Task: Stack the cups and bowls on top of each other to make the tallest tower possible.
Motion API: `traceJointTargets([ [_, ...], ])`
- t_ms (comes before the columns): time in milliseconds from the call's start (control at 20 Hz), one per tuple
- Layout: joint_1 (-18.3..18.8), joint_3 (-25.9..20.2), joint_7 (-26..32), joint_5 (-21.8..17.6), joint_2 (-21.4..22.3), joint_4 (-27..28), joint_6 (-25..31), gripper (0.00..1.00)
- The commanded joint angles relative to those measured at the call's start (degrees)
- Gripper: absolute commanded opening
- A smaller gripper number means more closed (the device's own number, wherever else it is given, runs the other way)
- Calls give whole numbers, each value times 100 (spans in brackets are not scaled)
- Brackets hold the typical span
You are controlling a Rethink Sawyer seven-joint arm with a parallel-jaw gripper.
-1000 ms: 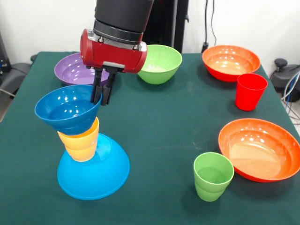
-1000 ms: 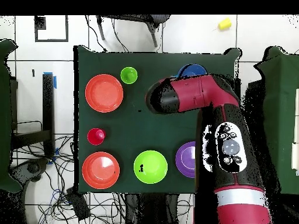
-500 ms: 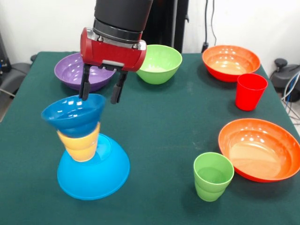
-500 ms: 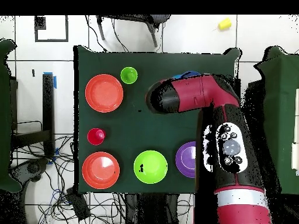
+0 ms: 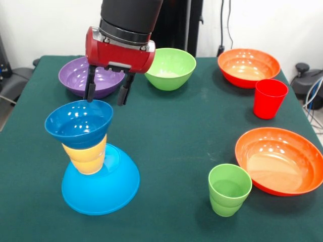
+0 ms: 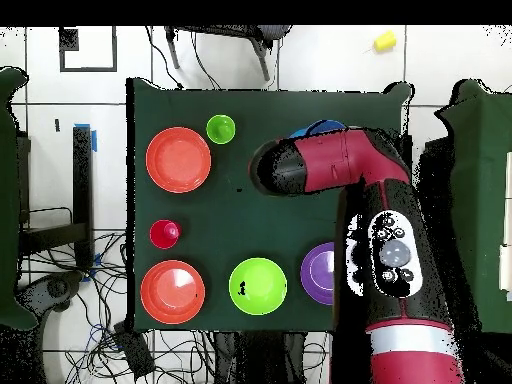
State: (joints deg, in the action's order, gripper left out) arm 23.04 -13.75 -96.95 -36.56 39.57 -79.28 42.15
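The tower stands at the front left. An upturned light-blue bowl is its base, a yellow cup stands on that, and a small dark-blue bowl sits upright on top. My gripper hangs open just above the dark-blue bowl's far rim, with one finger on each side and neither touching it. A green cup and a red cup stand loose on the right. In the overhead view the arm covers the tower, leaving only a blue sliver.
A purple bowl and a green bowl sit behind the gripper. Two orange bowls lie on the right side. Overhead shows the same orange bowls, green cup and red cup.
The gripper opened and let go of the dark-blue bowl's rim, then moved slightly. The bowl, tilted before, now sits level on the yellow cup.
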Motion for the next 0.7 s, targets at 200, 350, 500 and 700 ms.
traceJointTargets([
  [200, -355, 51, 353, -188, -268, 484, 1057, 100],
  [350, -363, 38, 462, -85, -118, 492, 1276, 100],
  [500, -327, -48, 621, 141, 152, 476, 1619, 100],
  [700, -273, -214, 687, 500, 524, 343, 1898, 100],
])
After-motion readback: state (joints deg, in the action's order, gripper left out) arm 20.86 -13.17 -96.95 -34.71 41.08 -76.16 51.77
